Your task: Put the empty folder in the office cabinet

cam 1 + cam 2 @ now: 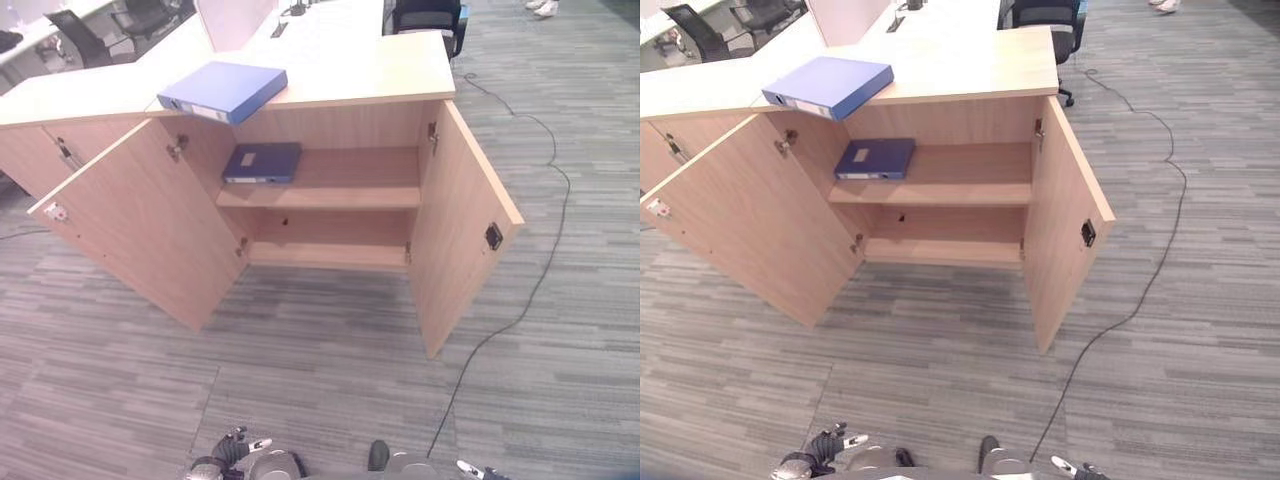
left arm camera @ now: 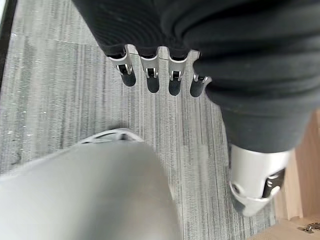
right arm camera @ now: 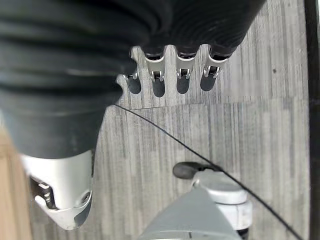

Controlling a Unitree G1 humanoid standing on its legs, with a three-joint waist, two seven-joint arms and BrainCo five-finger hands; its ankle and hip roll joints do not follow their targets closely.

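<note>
While both hands hang empty, fingers relaxed, at the frame's bottom, the blue folder (image 1: 223, 91) lies upper left, long axis slanting, nearer the left hand (image 1: 232, 449) than the right hand (image 1: 478, 470).

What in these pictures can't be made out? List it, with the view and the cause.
- Folder on the cabinet top: whether it is empty; both eye views, it is closed.
- Second folder on the upper shelf: label print; too small.
- Left hand and right hand: palms; wrist views, dark covers hide them.
</note>
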